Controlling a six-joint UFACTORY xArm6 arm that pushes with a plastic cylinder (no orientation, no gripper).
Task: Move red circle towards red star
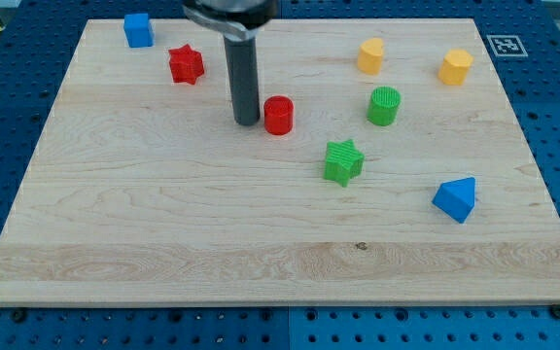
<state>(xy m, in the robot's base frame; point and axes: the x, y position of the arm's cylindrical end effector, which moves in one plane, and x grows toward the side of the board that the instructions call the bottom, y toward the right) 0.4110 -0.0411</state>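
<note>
The red circle stands on the wooden board a little above the middle. The red star lies toward the view's top left, well apart from it. My tip is down on the board just left of the red circle, close beside it or touching it, on the side that faces the red star.
A blue cube sits at the top left corner. A green circle and a green star lie right of the red circle. Two yellow blocks are at the top right. A blue triangular block is at the right.
</note>
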